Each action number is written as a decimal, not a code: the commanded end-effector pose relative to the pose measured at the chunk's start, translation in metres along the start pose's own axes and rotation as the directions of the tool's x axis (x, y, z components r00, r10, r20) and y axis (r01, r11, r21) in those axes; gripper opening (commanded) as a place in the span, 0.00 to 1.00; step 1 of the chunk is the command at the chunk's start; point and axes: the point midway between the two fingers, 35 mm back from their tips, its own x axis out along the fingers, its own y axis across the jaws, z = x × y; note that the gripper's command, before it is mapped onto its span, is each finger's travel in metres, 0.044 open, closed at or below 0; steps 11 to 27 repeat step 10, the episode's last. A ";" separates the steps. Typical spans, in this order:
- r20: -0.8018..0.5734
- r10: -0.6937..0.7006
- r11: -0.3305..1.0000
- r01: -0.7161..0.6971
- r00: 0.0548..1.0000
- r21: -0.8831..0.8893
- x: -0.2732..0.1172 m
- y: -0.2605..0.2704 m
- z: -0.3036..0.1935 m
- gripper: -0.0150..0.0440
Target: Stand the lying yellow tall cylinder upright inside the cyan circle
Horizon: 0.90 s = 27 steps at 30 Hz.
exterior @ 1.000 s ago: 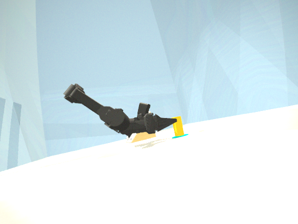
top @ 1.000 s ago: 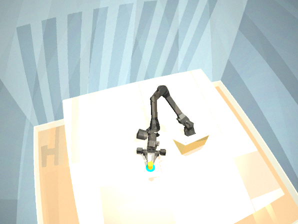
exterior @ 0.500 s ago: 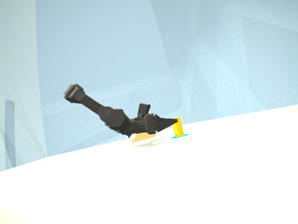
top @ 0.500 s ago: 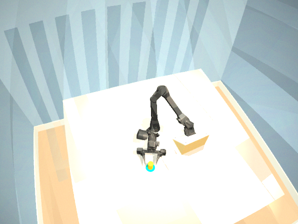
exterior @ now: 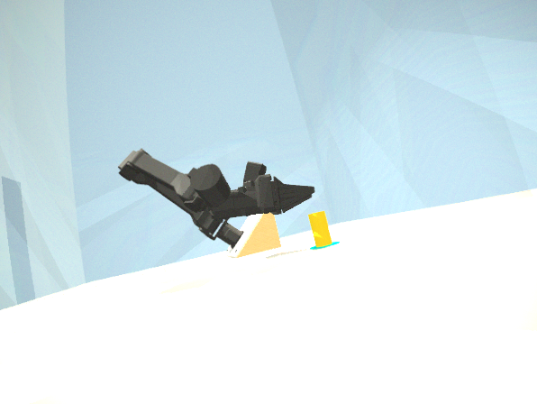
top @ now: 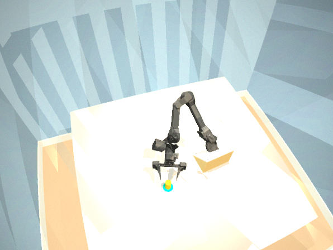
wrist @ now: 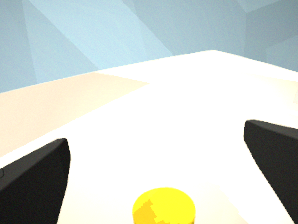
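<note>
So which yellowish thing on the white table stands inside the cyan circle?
The yellow tall cylinder, upright on the cyan circle beyond the open gripper. The tan wedge-shaped block sits apart, under the arm's base.

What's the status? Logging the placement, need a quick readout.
Gripper open, empty, clear of cylinder. Yellow cylinder upright on cyan circle. Nothing in the way.

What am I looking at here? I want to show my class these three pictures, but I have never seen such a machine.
It is one dark jointed robot arm on a white table, its base fixed by a tan wedge block. One picture looks down from above, one from low at the side, and one from a camera at the wrist. The gripper has its jaws wide open and holds nothing. Just ahead, a yellow cylinder stands upright on a cyan circle.
</note>
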 end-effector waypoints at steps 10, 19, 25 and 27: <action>-0.121 0.060 0.996 -0.050 0.991 0.079 0.010 -0.004 0.037 0.93; -0.121 0.060 0.996 -0.050 0.991 0.079 0.010 -0.004 0.037 0.93; -0.121 0.060 0.996 -0.050 0.991 0.079 0.010 -0.004 0.037 0.93; -0.121 0.060 0.996 -0.050 0.991 0.079 0.010 -0.004 0.037 0.93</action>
